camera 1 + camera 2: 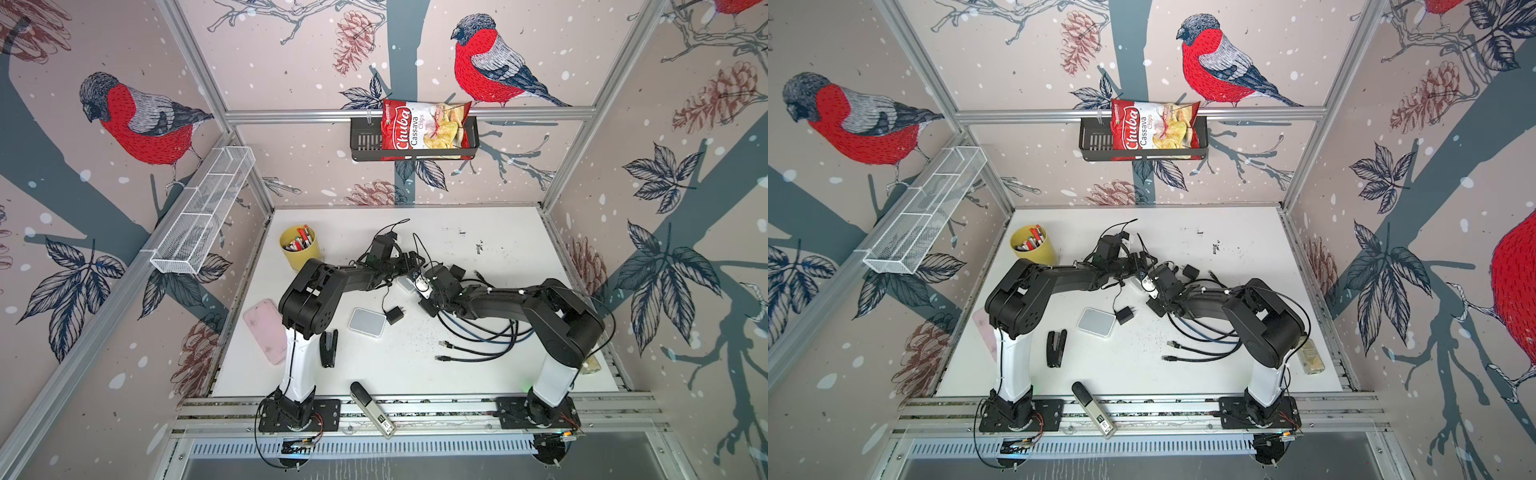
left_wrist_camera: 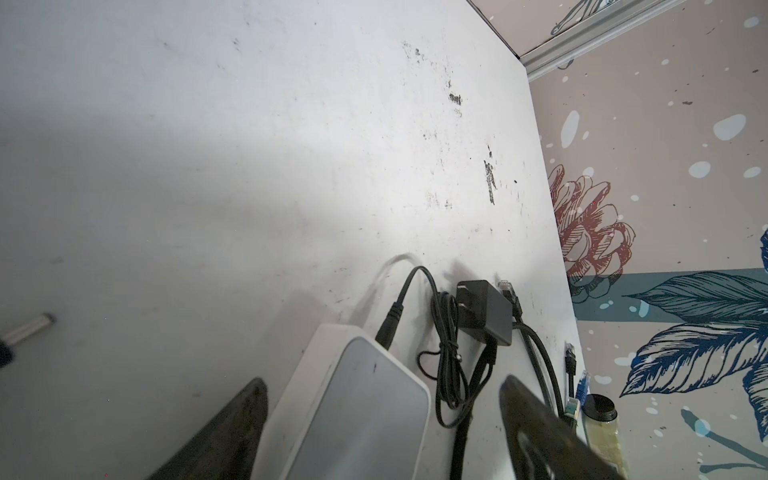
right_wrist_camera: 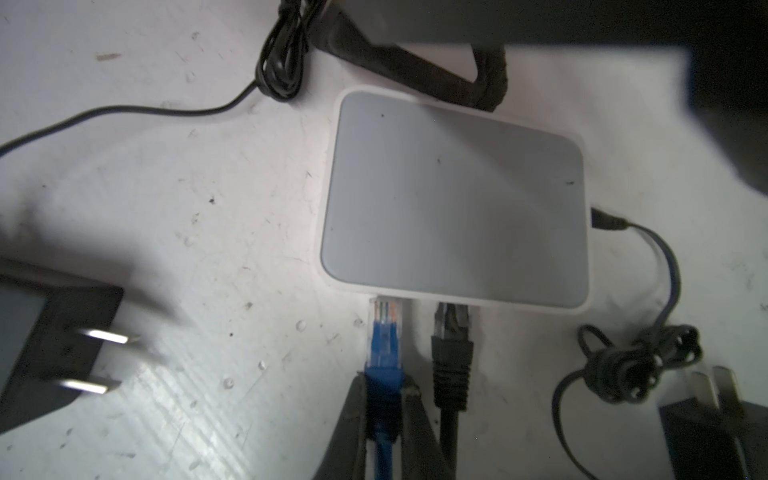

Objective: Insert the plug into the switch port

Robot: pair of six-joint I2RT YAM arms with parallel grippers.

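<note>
The white table (image 1: 511, 249) has its biggest bare patch behind the switch (image 3: 453, 203), and it runs all the way to the back wall. In front of the switch there is much less free room. The switch lies flat near the middle of the table. In both top views it is mostly hidden under the two grippers.

The left gripper (image 2: 382, 384) is spread wide, with one finger on each side of the switch. I cannot tell if the fingers touch it. The right gripper (image 3: 384, 388) is pinching the blue plug (image 3: 384, 332). The plug's clear tip touches the side of the switch at a port, and most of the plug is outside. Just beside it, a black plug (image 3: 451, 332) is at the next port.

A thin power wire goes into another side of the switch. Its black charger (image 2: 484, 311) lies just beside the switch. A second charger (image 1: 394, 316) and a second grey box (image 1: 368, 322) lie close in front of the switch. A heap of black cables (image 1: 486, 336) lies in front and to the right, under the right arm. A stapler (image 1: 328, 348) and a pink case (image 1: 266, 330) lie farther off, in front and to the left.

A yellow cup (image 1: 300, 249) to the left of the switch holds pens (image 1: 297, 240). Far behind the switch, a black basket (image 1: 365, 141) on the wall holds a bag of chips (image 1: 424, 129).
</note>
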